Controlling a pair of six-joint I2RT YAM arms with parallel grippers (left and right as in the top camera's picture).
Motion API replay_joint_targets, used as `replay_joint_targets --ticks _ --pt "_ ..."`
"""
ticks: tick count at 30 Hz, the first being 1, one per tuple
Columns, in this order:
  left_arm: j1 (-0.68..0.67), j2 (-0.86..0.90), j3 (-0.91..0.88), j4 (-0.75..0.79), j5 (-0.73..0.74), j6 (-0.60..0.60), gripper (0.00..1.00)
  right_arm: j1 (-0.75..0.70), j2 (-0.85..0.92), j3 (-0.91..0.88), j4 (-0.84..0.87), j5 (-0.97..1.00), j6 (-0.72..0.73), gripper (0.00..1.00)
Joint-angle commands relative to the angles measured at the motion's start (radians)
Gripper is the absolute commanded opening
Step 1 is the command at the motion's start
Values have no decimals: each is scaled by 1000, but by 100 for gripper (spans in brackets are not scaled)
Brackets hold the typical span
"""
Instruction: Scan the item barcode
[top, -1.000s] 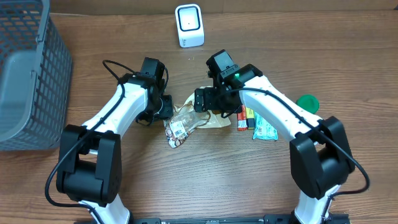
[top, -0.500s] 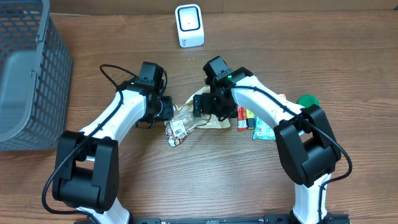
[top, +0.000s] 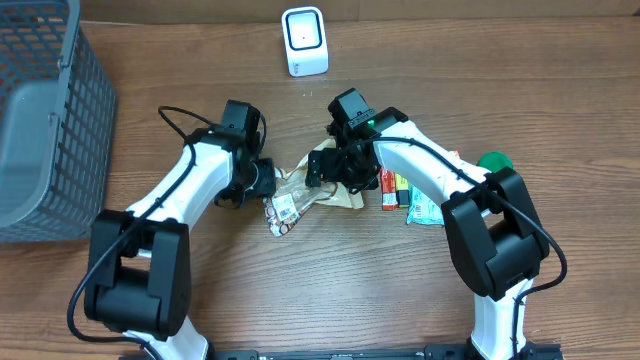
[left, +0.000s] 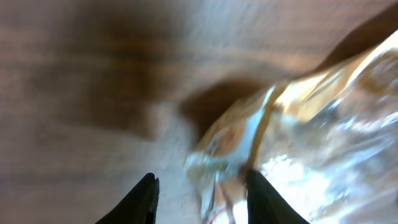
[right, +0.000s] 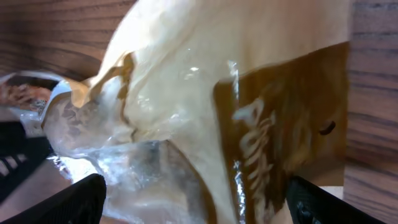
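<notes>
Basket: you have a grey mesh basket (top: 88, 120) at the far left edge of the table (top: 330, 290), close beside the left arm. Through its open top you see only its grey floor and the lattice walls.
Scanner: the small white scanner (top: 304, 41) stands at the back of the table, beyond the two grippers and apart from them.
Item: your snack bag (top: 300, 195) lies crumpled on the wood between the two grippers, in front of the scanner and not at it.
Bag make-up: the right wrist view shows you a cream and brown printed part and a clear crinkled part. The lettering on the brown is too blurred to read.
Bag contents: brownish pieces show through the clear end nearest you. You cannot tell what they are.
Label: a white patch sits on the bag's near end. You cannot make out from overhead whether it carries the barcode.
Left gripper (left: 200, 177): its two fingers stand apart and it is released, with a corner of the bag between them and bare wood showing beside one finger. Nothing is clamped.
Right gripper (right: 194, 180): it is spread wide and straddles the bag, one finger on each side. You cannot tell whether either pad touches the wrapper.
Other goods: two small bars (top: 392, 188) and a teal packet (top: 425, 208) lie side by side just right of the bag. A green round thing (top: 494, 162) sits farther right.
</notes>
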Motion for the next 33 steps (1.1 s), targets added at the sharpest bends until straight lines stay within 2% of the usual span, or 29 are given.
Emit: replay_joint_targets --ticks 1,7,13,17,24,29,33 --pt "3 35 96 -66 11 24 34 -3 9 -4 7 -29 -5 94" --pt "1 36 154 -83 12 27 45 -3 9 -4 10 -45 -2 94" --pt "-4 36 132 -77 2 27 44 -3 9 -4 6 -84 21 94" --pt "-5 36 72 -21 -8 27 45 -3 9 -4 -2 -80 42 89" --pt "-4 42 -13 65 -31 18 43 -3 17 -16 -15 -76 78 88" --pt "-5 61 -45 79 -30 18 41 -3 17 -110 80 -83 136 85" --pt "-5 68 -46 80 -30 19 40 -3 17 -183 165 -200 152 82"
